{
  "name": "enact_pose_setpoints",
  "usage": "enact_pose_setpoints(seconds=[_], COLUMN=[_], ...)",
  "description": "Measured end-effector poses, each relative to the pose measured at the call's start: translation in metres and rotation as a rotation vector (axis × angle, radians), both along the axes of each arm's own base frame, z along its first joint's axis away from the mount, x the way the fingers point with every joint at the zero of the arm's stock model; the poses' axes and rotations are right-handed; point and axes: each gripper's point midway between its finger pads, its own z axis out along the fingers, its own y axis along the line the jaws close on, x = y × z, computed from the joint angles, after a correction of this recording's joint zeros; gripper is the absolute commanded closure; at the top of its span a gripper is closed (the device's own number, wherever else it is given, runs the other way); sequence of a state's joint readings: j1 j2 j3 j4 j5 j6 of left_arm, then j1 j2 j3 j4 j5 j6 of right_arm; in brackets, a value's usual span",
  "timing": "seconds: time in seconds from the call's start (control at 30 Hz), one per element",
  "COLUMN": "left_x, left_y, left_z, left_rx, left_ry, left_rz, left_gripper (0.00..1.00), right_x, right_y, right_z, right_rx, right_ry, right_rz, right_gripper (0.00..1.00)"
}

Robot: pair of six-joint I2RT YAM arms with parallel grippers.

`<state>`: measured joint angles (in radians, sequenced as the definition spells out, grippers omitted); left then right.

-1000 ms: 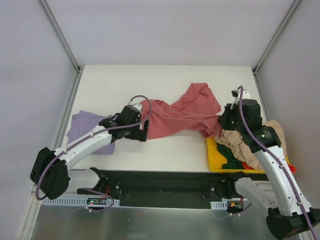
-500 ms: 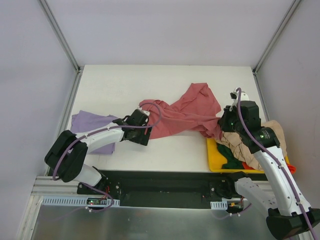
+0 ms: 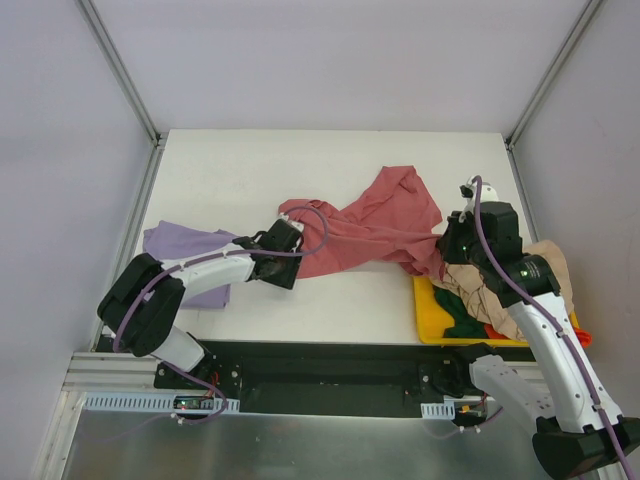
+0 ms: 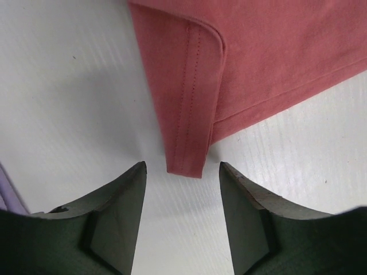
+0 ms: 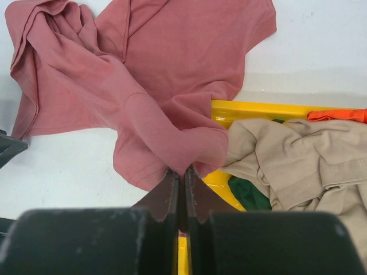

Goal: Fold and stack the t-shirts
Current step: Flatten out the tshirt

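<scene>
Evidently the right gripper, lower centre, pinches a fold of the pink-red t-shirt, anchoring it, while the left gripper, jaws spread, straddles its hem corner, probably to grab it.

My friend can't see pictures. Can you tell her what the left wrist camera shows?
A stitched hem corner of the pink-red t-shirt lies flat on the white table, just ahead of the gap between the left arm's two dark jaws, which stand open and clear of the cloth. A sliver of the lavender t-shirt peeks in at the left edge.
</scene>
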<state>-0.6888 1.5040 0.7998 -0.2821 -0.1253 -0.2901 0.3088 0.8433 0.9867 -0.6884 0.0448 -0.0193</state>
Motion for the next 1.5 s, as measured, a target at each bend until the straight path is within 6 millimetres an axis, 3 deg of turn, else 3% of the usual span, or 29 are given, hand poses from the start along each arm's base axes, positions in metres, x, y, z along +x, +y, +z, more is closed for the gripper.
enact_pose_setpoints(seconds=[0.17,0.27,0.53,0.67,0.87,1.0,1.17,1.27,1.37,1.5], left_x=[0.005,0.009,0.013,0.013,0.020,0.014,-0.009,-0.033,-0.064,-0.109], left_y=[-0.002,-0.005,-0.009,-0.012,0.003,0.021,0.046,0.068,0.092,0.120], left_z=[-0.003,-0.004,0.010,0.053,0.164,0.263,0.393,0.469,0.532,0.593], left_rx=[0.022,0.026,-0.012,-0.131,-0.458,-0.666,-0.847,-0.937,-1.004,-1.081], left_ry=[0.001,0.000,-0.036,-0.128,-0.360,-0.572,-0.831,-0.977,-1.116,-1.262], left_rz=[-0.006,-0.012,-0.004,0.042,0.191,0.254,0.271,0.269,0.255,0.219], left_gripper=[0.68,0.97,1.00,1.00,1.00,1.00,1.00,1.00,1.00,1.00], right_x=[-0.001,-0.001,-0.001,-0.001,-0.002,0.000,-0.009,-0.029,-0.059,-0.108], right_y=[0.000,0.000,-0.003,-0.009,-0.012,-0.009,-0.004,0.001,0.003,0.006], right_z=[0.002,0.002,0.002,0.000,0.013,0.065,0.174,0.260,0.329,0.394], right_rx=[0.001,0.002,-0.011,-0.031,-0.034,0.010,0.088,0.148,0.195,0.240], right_ry=[-0.009,-0.010,-0.013,-0.008,-0.025,-0.129,-0.372,-0.571,-0.743,-0.940], right_rz=[0.001,0.001,-0.007,-0.029,-0.044,-0.032,0.018,0.089,0.161,0.264], right_gripper=[1.00,1.00,1.00,1.00,1.00,1.00,1.00,0.99,1.00,1.00])
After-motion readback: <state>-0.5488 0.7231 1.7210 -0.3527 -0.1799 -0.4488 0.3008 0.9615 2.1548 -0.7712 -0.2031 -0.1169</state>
